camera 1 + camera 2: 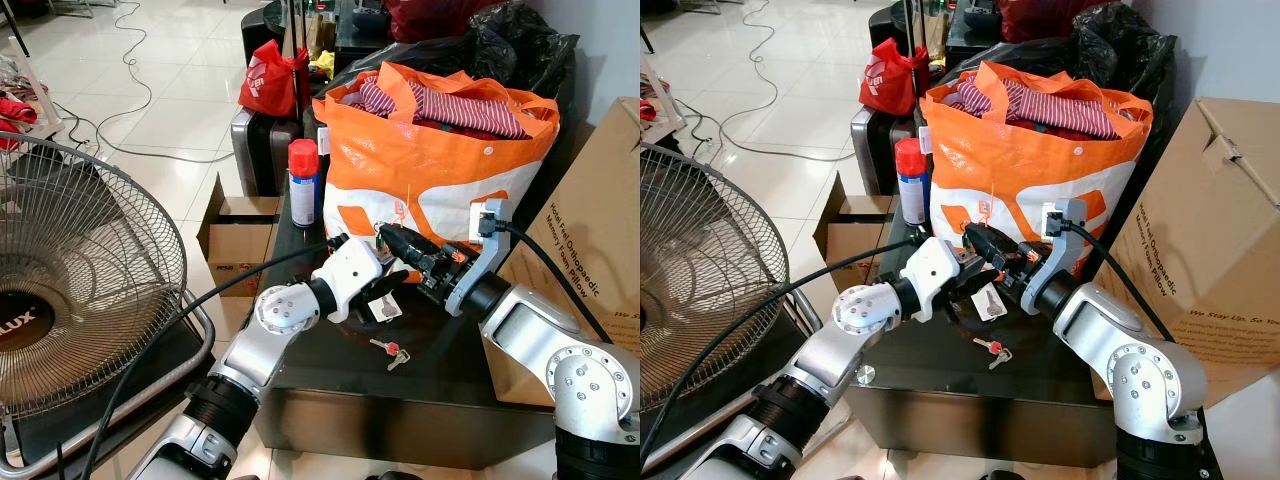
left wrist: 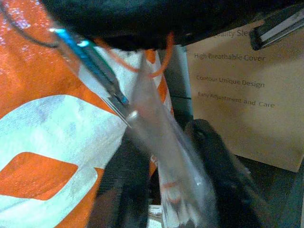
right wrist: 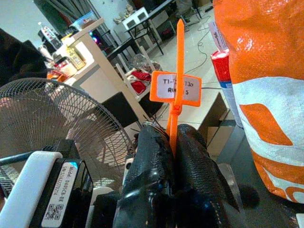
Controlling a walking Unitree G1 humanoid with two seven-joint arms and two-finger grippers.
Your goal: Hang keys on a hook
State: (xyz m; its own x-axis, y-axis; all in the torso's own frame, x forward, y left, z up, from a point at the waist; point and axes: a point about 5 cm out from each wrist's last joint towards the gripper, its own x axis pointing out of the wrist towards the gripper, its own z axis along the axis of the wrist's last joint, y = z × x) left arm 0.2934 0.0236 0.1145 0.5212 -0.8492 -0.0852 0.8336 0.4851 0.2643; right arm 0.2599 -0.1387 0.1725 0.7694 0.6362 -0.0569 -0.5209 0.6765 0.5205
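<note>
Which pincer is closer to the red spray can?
The left pincer. It sits just in front of the red spray can, toward the orange bag. The right pincer reaches in from farther right, against the bag.

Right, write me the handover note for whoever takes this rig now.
Right tool: shut on the orange tag, held upright in front of the orange bag.
Left tool: meets the right one over the dark table; a clear plastic sleeve sits between its fingers, grip unclear.
Keys: one bunch at the right tool's fingertips, others lying on the table below both tools.
Done: nothing hung.
Left: find a hook, hang the keys.
</note>
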